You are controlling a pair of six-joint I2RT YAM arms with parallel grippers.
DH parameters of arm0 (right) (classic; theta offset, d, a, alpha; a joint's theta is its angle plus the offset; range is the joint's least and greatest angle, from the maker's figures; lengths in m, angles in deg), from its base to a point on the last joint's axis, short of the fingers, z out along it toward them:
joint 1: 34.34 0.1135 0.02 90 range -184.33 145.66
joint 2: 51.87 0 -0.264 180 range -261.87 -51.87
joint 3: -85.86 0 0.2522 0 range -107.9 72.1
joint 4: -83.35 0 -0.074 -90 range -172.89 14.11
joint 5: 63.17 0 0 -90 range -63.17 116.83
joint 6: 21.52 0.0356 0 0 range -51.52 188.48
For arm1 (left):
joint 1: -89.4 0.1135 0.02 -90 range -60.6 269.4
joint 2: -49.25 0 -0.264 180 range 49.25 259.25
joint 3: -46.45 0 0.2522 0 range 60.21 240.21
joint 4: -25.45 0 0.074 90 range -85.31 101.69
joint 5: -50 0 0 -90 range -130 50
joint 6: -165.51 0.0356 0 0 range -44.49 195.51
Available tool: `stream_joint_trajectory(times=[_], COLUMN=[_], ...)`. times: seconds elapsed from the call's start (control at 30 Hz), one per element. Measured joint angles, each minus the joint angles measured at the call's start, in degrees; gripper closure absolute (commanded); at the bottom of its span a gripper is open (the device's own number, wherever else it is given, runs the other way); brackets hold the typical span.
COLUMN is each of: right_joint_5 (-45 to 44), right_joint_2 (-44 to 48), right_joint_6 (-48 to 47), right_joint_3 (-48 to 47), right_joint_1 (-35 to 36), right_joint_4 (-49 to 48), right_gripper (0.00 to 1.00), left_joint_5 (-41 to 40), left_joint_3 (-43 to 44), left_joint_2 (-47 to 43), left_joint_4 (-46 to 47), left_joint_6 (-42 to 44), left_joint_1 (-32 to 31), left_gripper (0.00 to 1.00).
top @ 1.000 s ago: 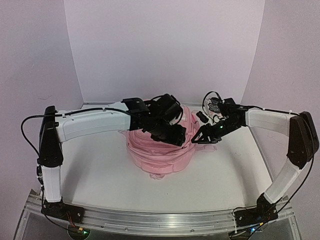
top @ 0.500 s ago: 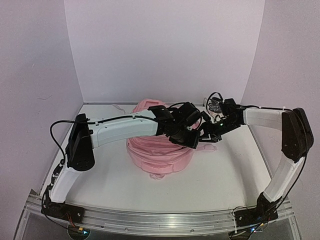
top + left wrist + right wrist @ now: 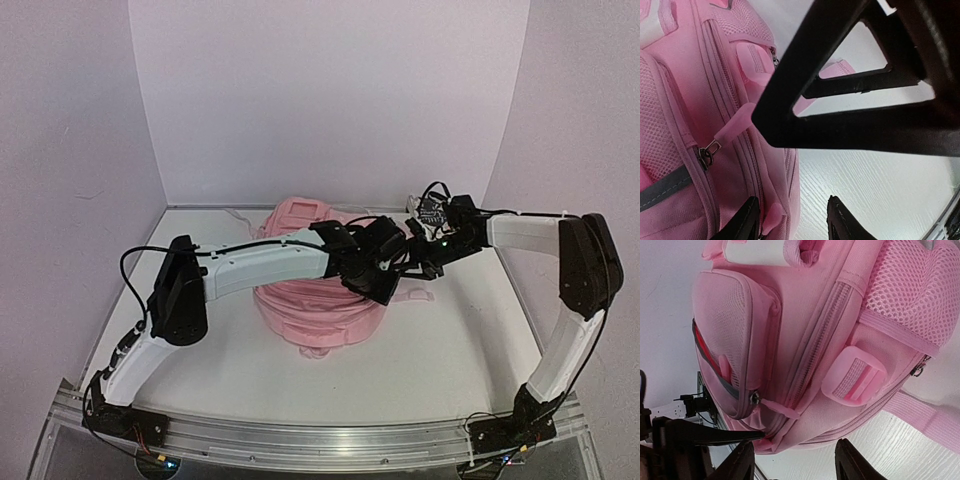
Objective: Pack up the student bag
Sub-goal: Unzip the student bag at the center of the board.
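left gripper (image 3: pixel 792 216) and right gripper (image 3: pixel 792 460) both half open, empty, crowded beside the soft pink fabric backpack (image 3: pixel 310 310). i'm worried they'll collide and miss the pink zip pull (image 3: pixel 771 221).

White link shells (image 3: pixel 265 268), black joints (image 3: pixel 182 303), thin black cables (image 3: pixel 124 268).
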Motion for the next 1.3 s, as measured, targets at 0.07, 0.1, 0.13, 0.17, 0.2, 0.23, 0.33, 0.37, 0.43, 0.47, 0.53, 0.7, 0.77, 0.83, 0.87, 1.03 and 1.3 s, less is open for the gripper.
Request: stream_joint_trajectory(times=[0.07,0.1,0.13,0.17,0.2,0.23,0.33,0.37,0.43,0.47,0.53,0.7,0.77,0.83,0.87,1.03,1.3], right_joint_5=[0.1,0.1,0.1,0.1,0.1,0.1,0.0,0.0,-0.1,-0.1,-0.1,1.0,1.2,1.2,1.2,1.4,1.9], right_joint_2=[-0.3,-0.4,-0.7,-0.9,-1.1,-1.4,-2.3,-2.7,-3.7,-4.1,-5.0,-6.5,-6.9,-7.2,-7.4,-7.5,-8.0], right_joint_6=[0.7,0.9,1.3,1.5,1.7,1.8,2.1,2.2,2.4,2.6,3.0,4.1,4.5,4.5,4.7,5.4,6.2], right_joint_3=[0.0,0.0,0.0,0.1,0.1,0.2,0.5,0.5,0.5,0.5,0.5,0.3,-0.1,-0.4,-0.5,-0.9,-2.0], right_joint_1=[0.2,0.3,0.4,0.6,0.7,1.0,2.1,2.5,3.1,3.4,3.7,3.9,4.0,4.0,4.0,4.0,4.2], right_joint_4=[-0.8,-1.2,-1.5,-1.8,-2.1,-2.2,-2.6,-2.6,-2.9,-3.1,-3.7,-4.9,-5.0,-4.9,-4.9,-4.6,-3.7], right_gripper=[0.46,0.46,0.46,0.46,0.46,0.46,0.47,0.47,0.48,0.48,0.48,0.51,0.54,0.59,0.62,0.88,1.00], left_joint_5=[-0.2,-0.2,-0.2,-0.1,-0.1,0.3,1.1,1.4,1.9,1.9,2.3,3.3,3.2,3.2,3.2,4.1,8.2], left_joint_3=[0.0,0.2,0.6,0.8,1.0,1.1,1.1,1.1,0.8,0.2,-1.0,-1.7,-1.8,-2.3,-2.8,-6.9,-20.3], left_joint_2=[0.9,1.2,1.3,1.4,1.5,1.5,1.6,1.6,1.5,1.3,1.0,0.6,0.3,-0.1,-0.6,-3.8,-14.1], left_joint_4=[0.1,0.1,0.1,0.2,0.3,0.4,0.5,0.5,0.8,1.3,2.2,2.6,2.6,2.6,2.6,2.9,3.7], left_joint_6=[-0.1,-0.3,-0.5,-0.7,-0.7,-1.0,-1.1,-1.1,-1.3,-1.3,-0.7,-0.3,-0.4,-0.5,-0.5,0.1,1.2], left_joint_1=[0.1,0.1,0.1,0.2,0.3,0.5,1.2,1.3,1.6,1.7,1.9,2.2,2.2,2.2,2.3,2.2,2.2], left_gripper=[0.58,0.61,0.64,0.67,0.72,0.74,0.83,0.88,0.95,0.99,1.00,1.00,1.00,1.00,1.00,1.00,1.00])
